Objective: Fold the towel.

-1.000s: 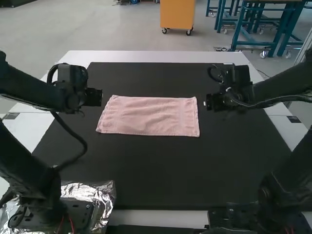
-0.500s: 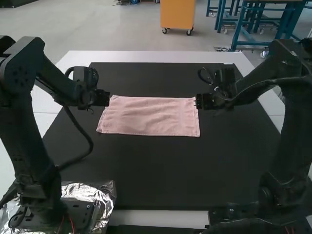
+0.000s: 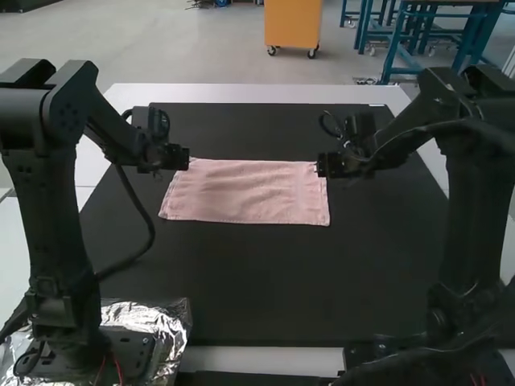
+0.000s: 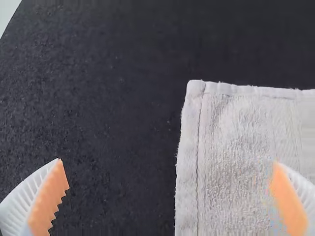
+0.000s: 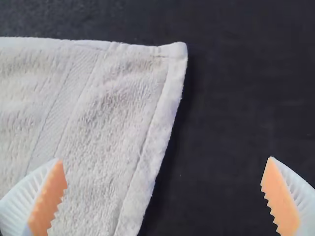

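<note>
Pink towel (image 3: 245, 193) lies spread as a wide rectangle around the middle of the frame, on the black mat (image 3: 257, 281) that covers much of the white counter (image 3: 257, 93). At the upper left, the left tool (image 3: 185, 158) is near the towel's upper left corner; the right tool (image 3: 322, 166) is near its upper right corner. Both are released, orange-padded fingers wide apart.

The left gripper (image 3: 185, 158) has its fingers spread wide at the far left corner of the towel (image 4: 241, 157), one finger (image 4: 289, 201) above the cloth, the other (image 4: 48, 201) above the dark mat (image 4: 108, 98).
</note>
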`<act>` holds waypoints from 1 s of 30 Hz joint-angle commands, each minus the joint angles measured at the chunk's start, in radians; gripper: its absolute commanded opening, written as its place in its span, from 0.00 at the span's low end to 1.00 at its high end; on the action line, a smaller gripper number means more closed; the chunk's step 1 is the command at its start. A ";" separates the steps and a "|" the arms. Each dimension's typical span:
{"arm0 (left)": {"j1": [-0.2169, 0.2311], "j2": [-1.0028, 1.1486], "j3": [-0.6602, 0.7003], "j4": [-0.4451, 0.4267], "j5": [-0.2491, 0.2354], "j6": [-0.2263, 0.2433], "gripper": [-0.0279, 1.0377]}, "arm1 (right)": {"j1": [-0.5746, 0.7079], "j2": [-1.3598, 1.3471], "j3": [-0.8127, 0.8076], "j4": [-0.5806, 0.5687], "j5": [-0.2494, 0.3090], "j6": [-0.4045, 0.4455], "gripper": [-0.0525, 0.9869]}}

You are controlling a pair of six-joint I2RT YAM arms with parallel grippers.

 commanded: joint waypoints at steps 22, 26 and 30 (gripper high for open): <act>0.040 0.130 0.065 -0.026 0.079 0.002 0.92 | 0.031 0.124 0.100 -0.042 -0.009 0.009 0.93; 0.040 0.154 0.065 -0.023 0.079 0.011 0.92 | 0.031 0.137 0.097 -0.054 -0.009 0.006 0.93; 0.042 0.171 0.065 -0.009 0.077 0.016 0.89 | 0.031 0.151 0.098 -0.059 -0.008 0.006 0.92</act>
